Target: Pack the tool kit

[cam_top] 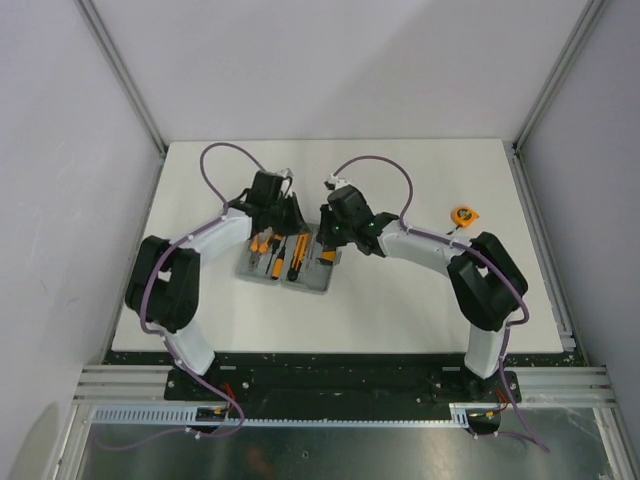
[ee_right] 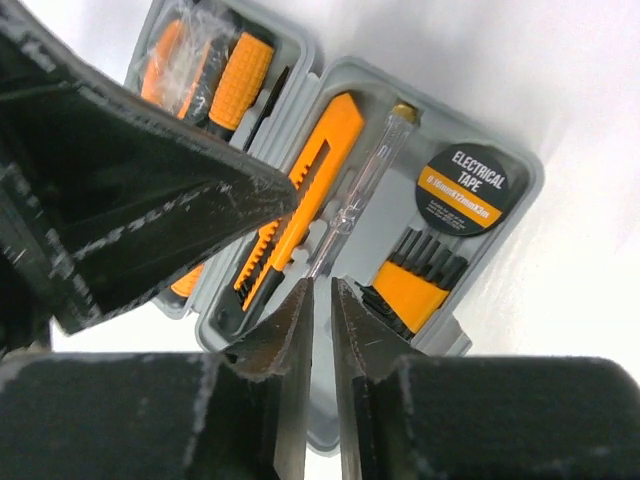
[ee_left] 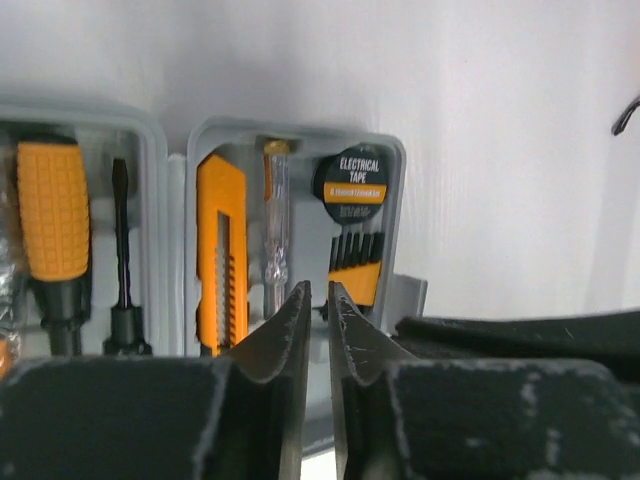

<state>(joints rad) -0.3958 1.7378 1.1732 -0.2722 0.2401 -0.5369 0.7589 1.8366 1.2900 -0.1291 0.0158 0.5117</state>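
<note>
The grey tool kit case (cam_top: 318,283) lies open mid-table. Its right half (ee_left: 395,150) holds an orange utility knife (ee_left: 220,250), a clear tester screwdriver (ee_left: 276,220), a roll of electrical tape (ee_left: 360,180) and an orange bit holder (ee_left: 357,265). The other half holds an orange-handled screwdriver (ee_left: 52,210) and another with a slim black shaft (ee_left: 121,240). My left gripper (ee_left: 319,290) hovers over the case's far edge, jaws a narrow slit apart, nothing between. My right gripper (ee_right: 321,285) hangs over the same half, also slightly open and empty. An orange tape measure (cam_top: 462,214) sits on the table at right.
The left arm's black gripper body (ee_right: 130,200) crowds the right wrist view, close beside my right gripper (cam_top: 333,238). The white table (cam_top: 400,310) is bounded by grey walls and aluminium posts. Cables loop above both wrists.
</note>
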